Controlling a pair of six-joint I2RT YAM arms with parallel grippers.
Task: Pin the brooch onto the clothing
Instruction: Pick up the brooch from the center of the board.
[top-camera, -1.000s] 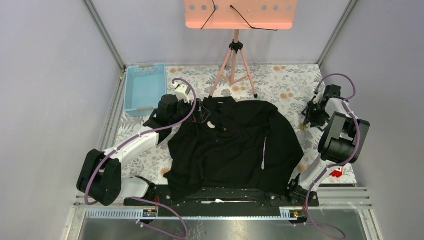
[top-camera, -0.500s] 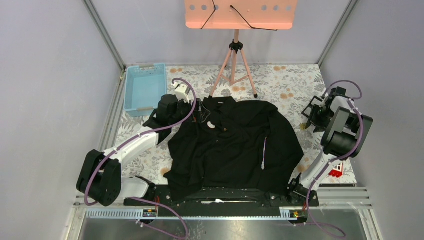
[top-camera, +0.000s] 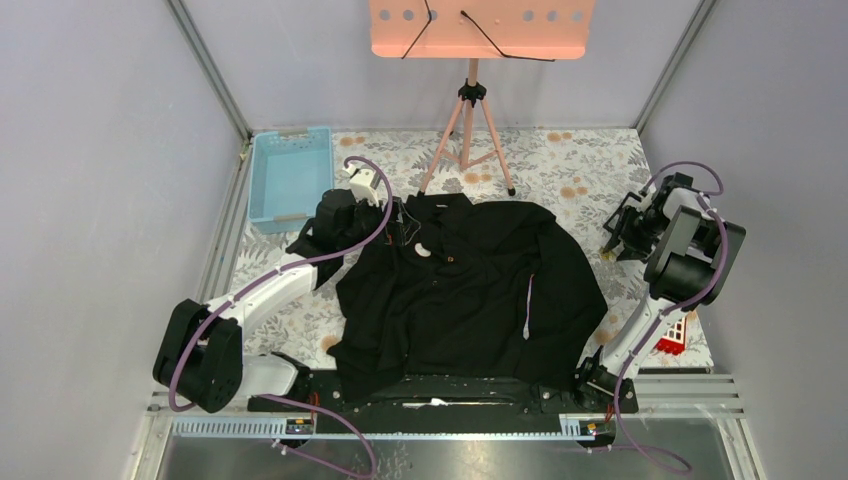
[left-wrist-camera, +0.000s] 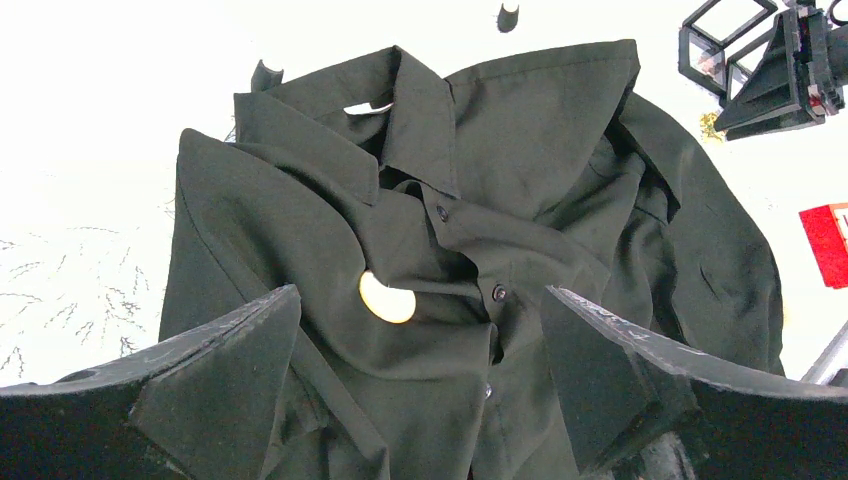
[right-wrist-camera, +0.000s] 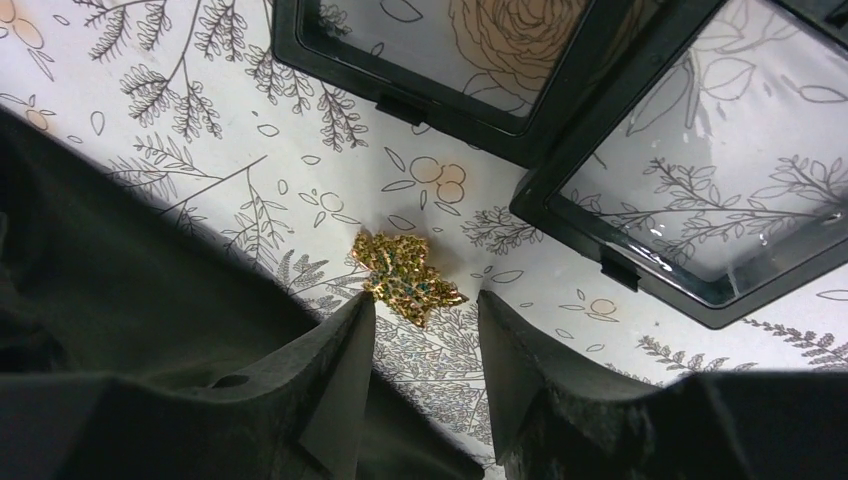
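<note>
Brooch (right-wrist-camera: 405, 278) not yet picked up: the gold leaf-shaped piece lies on the floral counter (right-wrist-camera: 200, 100), beside two black display cases (right-wrist-camera: 700, 200) and clear of the shirt. My right tool (right-wrist-camera: 425, 300) hangs over it, jaws part spread, tips either side of its near end, gripping nothing. Left tool (left-wrist-camera: 420, 300) is spread wide and empty above the black shirt (top-camera: 470, 280), near the collar. Shirt lies front up. I judge the task barely begun: grasp, carry and pinning are all left.
</note>
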